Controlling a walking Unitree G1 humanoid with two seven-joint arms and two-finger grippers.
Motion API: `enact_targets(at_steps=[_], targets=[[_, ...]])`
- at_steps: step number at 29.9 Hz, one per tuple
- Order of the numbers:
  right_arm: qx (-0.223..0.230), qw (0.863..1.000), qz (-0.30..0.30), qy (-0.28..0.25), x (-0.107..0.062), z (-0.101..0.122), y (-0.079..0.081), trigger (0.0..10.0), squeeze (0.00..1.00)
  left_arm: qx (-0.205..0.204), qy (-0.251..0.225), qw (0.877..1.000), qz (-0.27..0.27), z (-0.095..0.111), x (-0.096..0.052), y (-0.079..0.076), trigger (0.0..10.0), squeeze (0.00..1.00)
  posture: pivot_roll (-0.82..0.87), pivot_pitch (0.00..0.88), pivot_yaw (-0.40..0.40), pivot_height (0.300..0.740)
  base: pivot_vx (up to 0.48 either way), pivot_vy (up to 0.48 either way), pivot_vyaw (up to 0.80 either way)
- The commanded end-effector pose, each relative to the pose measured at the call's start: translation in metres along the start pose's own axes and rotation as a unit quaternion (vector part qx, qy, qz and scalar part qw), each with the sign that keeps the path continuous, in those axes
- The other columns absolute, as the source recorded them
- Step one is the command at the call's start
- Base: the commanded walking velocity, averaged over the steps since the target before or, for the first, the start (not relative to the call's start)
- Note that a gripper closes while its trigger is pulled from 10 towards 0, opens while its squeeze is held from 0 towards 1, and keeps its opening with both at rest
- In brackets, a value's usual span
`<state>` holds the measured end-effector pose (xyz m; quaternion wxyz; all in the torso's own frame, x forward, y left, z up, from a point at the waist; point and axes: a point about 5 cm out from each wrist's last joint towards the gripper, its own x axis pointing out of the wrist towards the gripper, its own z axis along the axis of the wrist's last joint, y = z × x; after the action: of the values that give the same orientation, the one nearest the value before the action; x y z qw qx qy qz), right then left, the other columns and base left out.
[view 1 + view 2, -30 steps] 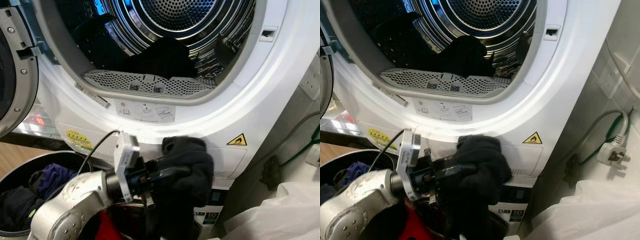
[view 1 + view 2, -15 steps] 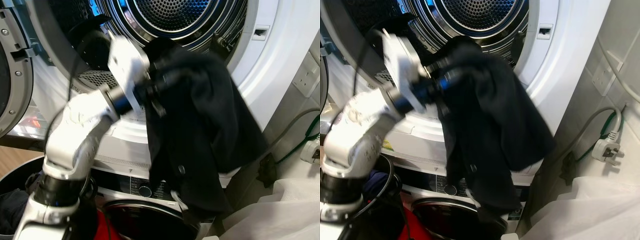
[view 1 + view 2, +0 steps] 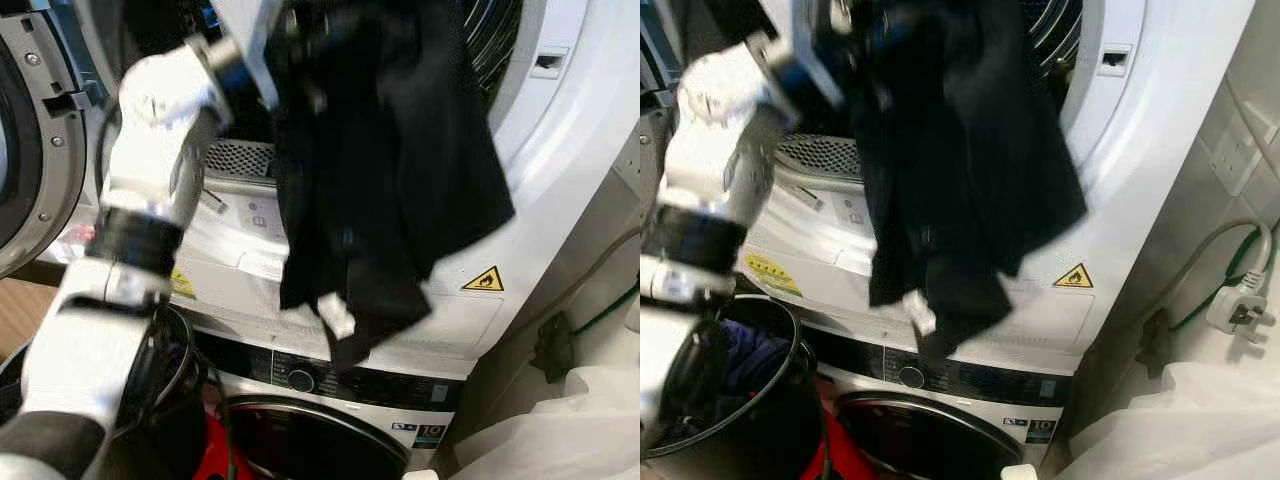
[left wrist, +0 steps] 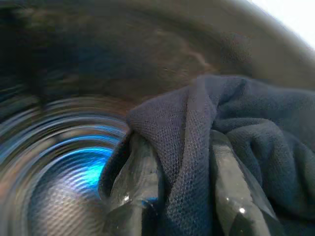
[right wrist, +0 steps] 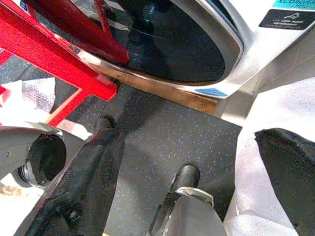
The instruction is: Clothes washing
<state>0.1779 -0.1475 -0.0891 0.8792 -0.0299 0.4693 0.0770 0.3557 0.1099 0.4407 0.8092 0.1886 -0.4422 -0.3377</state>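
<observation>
Left gripper (image 4: 172,196) pinches a dark knit garment (image 3: 385,170) at the upper white dryer's round opening (image 3: 545,110); right gripper (image 5: 142,162) hangs open, empty. Trailing hem may snag the rim and slip out.

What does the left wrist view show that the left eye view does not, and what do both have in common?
Left wrist view alone: the left tool close up, its two black fingers pinching a fold of the dark garment, with the blue-lit drum beyond. Left eye view alone: the garment's whole hanging length, the warning sticker, the lower machine's knob and the basket. Both share the garment and the upper machine's opening.
</observation>
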Motion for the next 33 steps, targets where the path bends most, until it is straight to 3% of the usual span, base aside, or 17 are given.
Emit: enact_targets(at_steps=[1,4,6,7,8,10,13,14,15,16,18,22,26,29,33], targets=[[0.008,1.000,-0.003,0.002,0.000,-0.003,0.000,10.0,0.00,0.015,0.008,0.999,0.032,0.002,-0.001,0.017,0.0,0.00,0.08,0.000,0.044,0.740,0.000,0.000,0.00],[0.011,1.000,-0.006,0.001,-0.001,-0.003,-0.001,10.0,0.00,0.023,0.020,0.995,0.090,0.007,0.003,0.037,0.0,0.00,0.07,0.000,0.044,0.740,0.000,0.000,0.00],[0.013,1.000,-0.010,-0.001,-0.001,-0.003,-0.001,10.0,0.00,0.062,0.049,0.985,0.153,0.011,-0.001,0.055,0.0,0.00,0.06,0.000,0.046,0.740,0.000,0.000,0.00],[0.013,1.000,-0.010,-0.001,-0.001,-0.003,-0.001,10.0,0.00,0.062,0.049,0.985,0.153,0.011,-0.001,0.055,0.0,0.00,0.06,0.000,0.046,0.740,0.000,0.000,0.00],[0.015,1.000,-0.012,-0.001,-0.001,-0.003,-0.001,10.0,0.00,0.069,0.092,0.961,0.251,0.009,-0.018,0.079,0.0,0.00,0.05,0.000,0.053,0.740,0.000,0.000,0.00],[0.018,1.000,-0.011,-0.002,-0.001,-0.003,0.001,10.0,0.00,0.054,0.130,0.946,0.291,-0.002,-0.034,0.089,0.0,0.00,0.03,0.000,0.058,0.740,0.000,0.000,0.00],[0.024,1.000,-0.014,-0.003,-0.001,-0.005,0.000,10.0,0.00,-0.032,0.169,0.953,0.248,-0.026,-0.045,0.079,0.7,0.00,0.03,0.000,0.054,0.740,0.000,0.000,0.00],[0.022,1.000,-0.015,0.000,-0.002,-0.007,-0.001,10.0,0.00,-0.049,0.200,0.957,0.203,-0.039,-0.047,0.068,10.0,0.00,0.04,0.000,0.043,0.740,0.000,0.000,0.00],[0.017,1.000,-0.016,0.005,-0.003,-0.011,-0.003,10.0,0.00,-0.042,0.255,0.957,0.133,-0.057,-0.052,0.051,10.0,0.00,0.04,0.000,0.042,0.740,0.000,0.000,0.00],[0.016,1.000,-0.016,0.006,-0.003,-0.012,-0.004,10.0,0.00,-0.033,0.272,0.955,0.113,-0.062,-0.054,0.046,10.0,0.00,0.04,0.000,0.042,0.740,0.000,0.000,0.00],[0.016,1.000,-0.019,0.006,-0.003,-0.012,-0.006,10.0,0.00,-0.035,0.285,0.954,0.090,-0.069,-0.056,0.038,10.0,0.00,0.04,0.000,0.041,0.740,0.000,0.000,0.00],[0.017,1.000,-0.020,0.005,-0.003,-0.012,-0.007,10.0,0.00,-0.043,0.284,0.953,0.093,-0.071,-0.056,0.036,10.0,0.00,0.03,0.000,0.037,0.740,0.000,0.000,0.00],[0.018,1.000,-0.022,0.003,-0.003,-0.010,-0.009,10.0,0.00,-0.081,0.266,0.959,0.049,-0.074,-0.049,0.024,10.0,0.00,0.02,0.000,0.045,0.740,0.000,0.000,0.00],[0.023,0.999,-0.023,0.000,-0.003,-0.009,-0.008,10.0,0.00,-0.115,0.252,0.960,-0.031,-0.072,-0.041,0.009,10.0,0.00,0.01,0.000,0.056,0.740,0.000,0.000,0.00],[0.027,0.999,-0.023,-0.001,-0.003,-0.011,-0.007,10.0,0.00,-0.166,0.182,0.962,-0.114,-0.060,-0.016,-0.010,10.0,0.00,0.00,0.000,0.061,0.740,0.000,0.000,0.00]])
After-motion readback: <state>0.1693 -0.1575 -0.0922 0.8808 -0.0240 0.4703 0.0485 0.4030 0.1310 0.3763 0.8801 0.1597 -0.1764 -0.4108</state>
